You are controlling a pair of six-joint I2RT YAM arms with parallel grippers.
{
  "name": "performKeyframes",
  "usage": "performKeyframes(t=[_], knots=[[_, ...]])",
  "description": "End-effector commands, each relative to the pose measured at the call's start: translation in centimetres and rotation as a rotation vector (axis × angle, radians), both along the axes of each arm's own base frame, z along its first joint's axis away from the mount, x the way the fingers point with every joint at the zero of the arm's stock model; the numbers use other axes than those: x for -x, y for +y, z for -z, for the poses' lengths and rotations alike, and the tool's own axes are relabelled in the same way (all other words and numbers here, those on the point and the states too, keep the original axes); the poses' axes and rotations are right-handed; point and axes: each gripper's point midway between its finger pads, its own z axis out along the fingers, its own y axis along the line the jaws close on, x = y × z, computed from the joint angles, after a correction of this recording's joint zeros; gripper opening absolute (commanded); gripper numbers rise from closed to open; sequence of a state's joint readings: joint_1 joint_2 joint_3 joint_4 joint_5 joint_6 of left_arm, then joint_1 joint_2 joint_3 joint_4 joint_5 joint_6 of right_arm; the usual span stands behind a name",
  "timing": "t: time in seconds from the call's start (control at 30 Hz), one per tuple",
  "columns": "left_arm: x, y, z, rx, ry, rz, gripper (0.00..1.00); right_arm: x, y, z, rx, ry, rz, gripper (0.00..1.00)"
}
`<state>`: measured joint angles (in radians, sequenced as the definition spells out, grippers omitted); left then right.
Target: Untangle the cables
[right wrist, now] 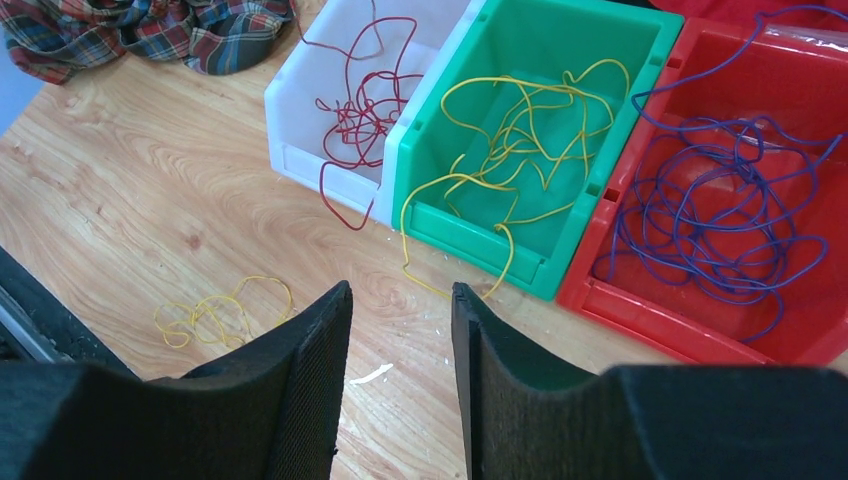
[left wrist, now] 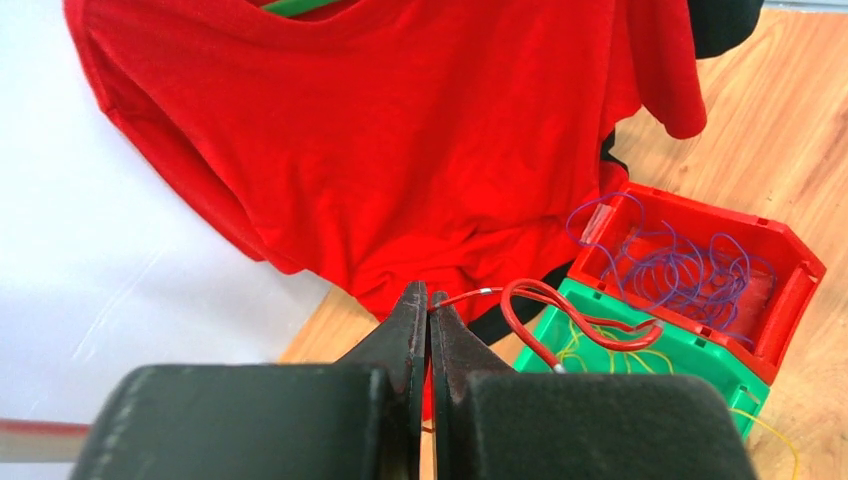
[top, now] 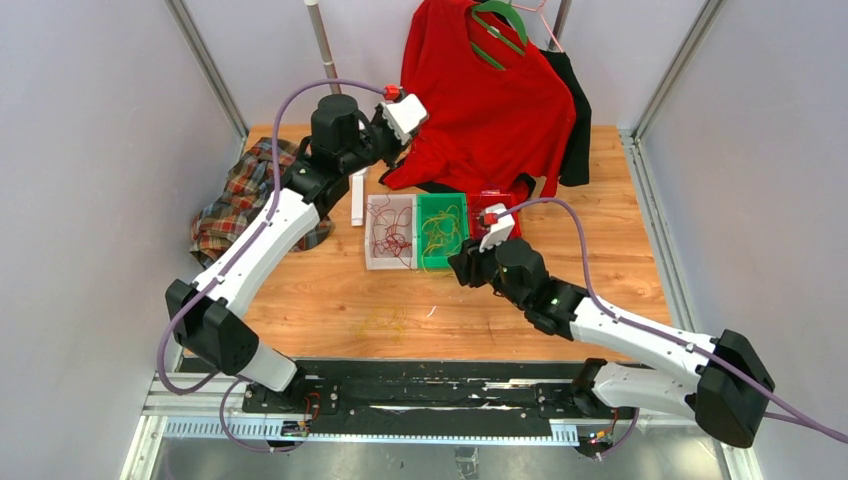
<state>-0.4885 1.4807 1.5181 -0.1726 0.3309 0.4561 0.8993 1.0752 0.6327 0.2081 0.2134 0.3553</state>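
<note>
Left claw (left wrist: pixel 430 300): jaws pressed together, a red cable (left wrist: pixel 520 285) pinched at their tips; the cable loops off to the right over the green bin (left wrist: pixel 690 360); claw held high, in front of a red shirt (left wrist: pixel 400 130).
Right claw (right wrist: pixel 400 290): jaws apart, nothing between them; poised above the table (right wrist: pixel 130 200), just in front of the bins.
White bin (right wrist: pixel 320 165): holds dark red cables (right wrist: pixel 360 120), loosely tangled; one strand hangs over its front wall onto the table.
Green bin, middle of the row: holds yellow cables (right wrist: pixel 520 130); one strand spills over its front wall to the wood.
Red bin (right wrist: pixel 660 320), right of the green and touching it: holds purple cables (right wrist: pixel 700 210) in wide overlapping loops.
Loose yellow cables (right wrist: pixel 220 310): a small clump lying on the table, apart from the bins, to the left of the right claw.
Plaid cloth (right wrist: pixel 120 35): crumpled on the table beside the white bin.
Green hanger (top: pixel 497 30): at the collar of the red shirt.
</note>
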Motion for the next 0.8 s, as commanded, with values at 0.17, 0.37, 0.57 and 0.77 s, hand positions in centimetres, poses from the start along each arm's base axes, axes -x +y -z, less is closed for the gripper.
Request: performKeyframes(t=[0.17,0.37,0.57,0.77], knots=[[-1.1,0.5,9.3,-0.097,0.183,-0.055,0.01,-0.4,-2.2,-1.6,0.003,-0.054,0.043,0.41],[-0.3,1.2,13.6,-0.164,0.263,-0.057,0.01,-0.4,-2.5,-1.0,-0.006,-0.046,0.047,0.41],[-0.9,2.5,15.9,-0.278,0.314,-0.101,0.0,-0.6,-2.3,-0.7,0.0,-0.032,0.039,0.41],[-1.4,5.3,21.3,-0.496,0.45,-0.189,0.01,-0.8,-1.9,-0.6,-0.008,-0.022,0.028,0.41]])
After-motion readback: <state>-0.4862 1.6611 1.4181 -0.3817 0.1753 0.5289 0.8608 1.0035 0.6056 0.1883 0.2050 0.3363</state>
